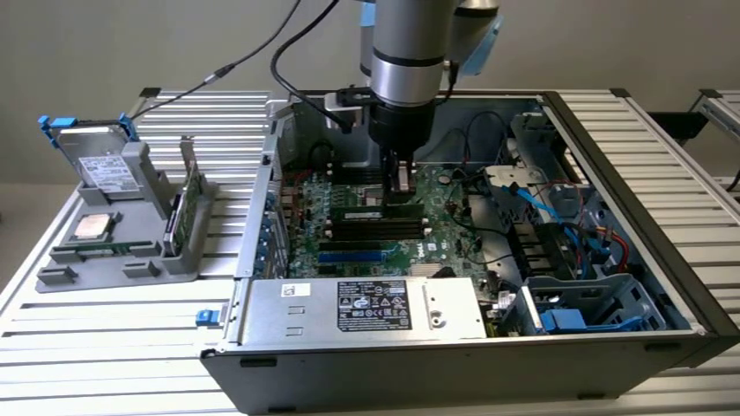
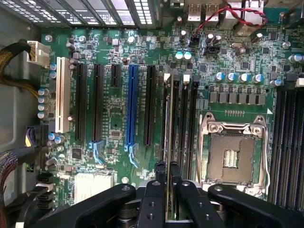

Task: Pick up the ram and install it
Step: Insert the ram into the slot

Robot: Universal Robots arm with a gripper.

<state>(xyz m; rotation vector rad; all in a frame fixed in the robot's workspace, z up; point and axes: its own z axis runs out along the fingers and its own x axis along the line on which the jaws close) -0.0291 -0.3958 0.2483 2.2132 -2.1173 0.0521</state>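
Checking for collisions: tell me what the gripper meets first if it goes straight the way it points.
Probably the memory slots, which the ram held by the gripper would reach first. Depth is unclear.

A silver-grey cylindrical arm (image 1: pixel 411 35) is seen, ringed by a black band and capped in light blue at its joint. Black cables (image 1: pixel 275 59) are led away from it. The gripper (image 2: pixel 167 166) is built of matte black linkages, and small round screw holes are set in its fingers (image 2: pixel 152 199).

Slatted metal table (image 1: pixel 682 156) carries an open computer case (image 1: pixel 463 377) beside a grey fixture (image 1: pixel 104 270).
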